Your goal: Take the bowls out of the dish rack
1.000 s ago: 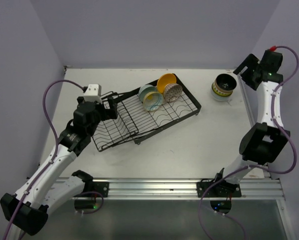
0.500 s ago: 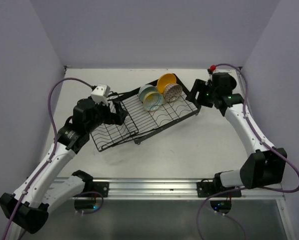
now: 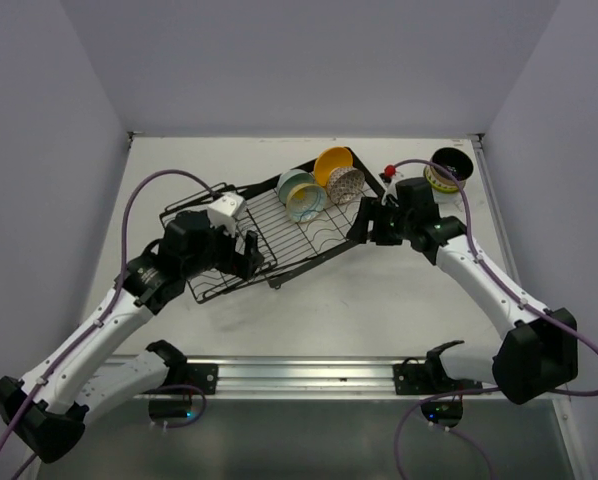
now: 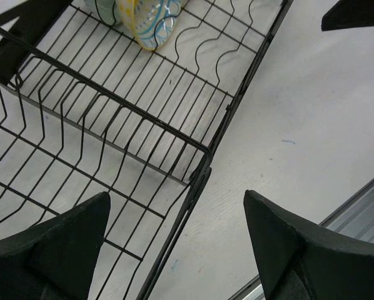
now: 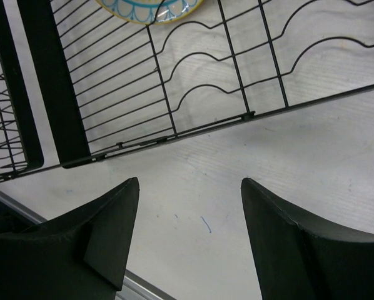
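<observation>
The black wire dish rack (image 3: pixel 319 235) lies slanted mid-table. At its far right end it holds a pale teal-green bowl (image 3: pixel 301 194), an orange-yellow bowl (image 3: pixel 333 162) and a brown-speckled bowl (image 3: pixel 346 185), all on edge. My left gripper (image 3: pixel 252 256) is open and empty above the rack's near left part. In the left wrist view (image 4: pixel 177 212) it hangs over the rack's corner wire (image 4: pixel 199 175), with a patterned bowl (image 4: pixel 146 22) at the top. My right gripper (image 3: pixel 361 226) is open and empty at the rack's right end. In the right wrist view (image 5: pixel 190 187) it is above bare table beside the rack's edge (image 5: pixel 206 128).
A stack of bowls (image 3: pixel 447 170), dark on top with a lime-yellow band, stands on the table at the back right corner. The metal rail (image 3: pixel 309 375) runs along the near edge. Purple walls close in the table on three sides.
My right arm has swung from the bowl stack at the back right, leftward and down to the rack's right end. My left gripper has moved right and nearer along the rack.
</observation>
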{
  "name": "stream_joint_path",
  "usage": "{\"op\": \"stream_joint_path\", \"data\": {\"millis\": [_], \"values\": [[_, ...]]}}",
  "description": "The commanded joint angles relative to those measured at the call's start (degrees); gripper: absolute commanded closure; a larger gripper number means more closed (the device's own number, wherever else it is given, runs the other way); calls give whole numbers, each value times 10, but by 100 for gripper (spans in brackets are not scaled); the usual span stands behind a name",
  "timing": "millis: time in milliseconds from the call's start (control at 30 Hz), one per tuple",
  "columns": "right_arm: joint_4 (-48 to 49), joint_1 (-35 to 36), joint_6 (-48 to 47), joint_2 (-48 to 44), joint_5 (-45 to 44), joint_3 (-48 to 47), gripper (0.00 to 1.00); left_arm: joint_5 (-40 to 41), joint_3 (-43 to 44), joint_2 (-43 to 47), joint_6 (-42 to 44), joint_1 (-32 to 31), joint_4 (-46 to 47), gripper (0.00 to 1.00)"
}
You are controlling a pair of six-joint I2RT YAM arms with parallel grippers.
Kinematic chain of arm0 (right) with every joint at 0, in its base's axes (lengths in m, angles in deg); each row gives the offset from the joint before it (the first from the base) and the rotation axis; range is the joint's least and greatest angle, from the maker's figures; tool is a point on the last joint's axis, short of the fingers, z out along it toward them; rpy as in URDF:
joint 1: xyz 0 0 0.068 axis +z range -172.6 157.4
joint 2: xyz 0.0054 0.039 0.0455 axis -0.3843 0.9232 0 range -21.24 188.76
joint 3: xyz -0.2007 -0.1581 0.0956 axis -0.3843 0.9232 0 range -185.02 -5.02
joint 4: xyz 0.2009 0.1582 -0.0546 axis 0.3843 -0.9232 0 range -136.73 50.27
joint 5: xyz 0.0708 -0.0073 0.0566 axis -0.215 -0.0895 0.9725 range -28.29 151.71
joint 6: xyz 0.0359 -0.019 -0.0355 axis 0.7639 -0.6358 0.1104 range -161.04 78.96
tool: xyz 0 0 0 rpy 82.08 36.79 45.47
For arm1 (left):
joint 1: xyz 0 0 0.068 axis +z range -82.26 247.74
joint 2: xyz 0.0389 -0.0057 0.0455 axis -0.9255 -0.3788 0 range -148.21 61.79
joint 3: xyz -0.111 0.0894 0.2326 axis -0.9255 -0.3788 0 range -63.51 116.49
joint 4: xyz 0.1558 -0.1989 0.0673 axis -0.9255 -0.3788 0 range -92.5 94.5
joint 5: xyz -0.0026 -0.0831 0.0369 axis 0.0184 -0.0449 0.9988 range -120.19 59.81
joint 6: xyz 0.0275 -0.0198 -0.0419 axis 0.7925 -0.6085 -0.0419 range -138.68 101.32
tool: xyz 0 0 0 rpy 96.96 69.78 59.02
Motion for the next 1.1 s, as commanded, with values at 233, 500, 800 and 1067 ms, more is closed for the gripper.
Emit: {"op": "stream_joint_path", "data": {"millis": [233,500,800,1067], "values": [[62,1,-15,-13,47,40,27,100,25,-68,20,-65,-62,14],[80,1,-23,1,63,44,26,200,44,-116,-1,-107,-116,19],[94,-1,-27,17,76,42,25,306,68,-142,-57,-115,-168,18],[105,-1,-20,31,84,35,24,385,69,-160,-102,-103,-191,12]]}}
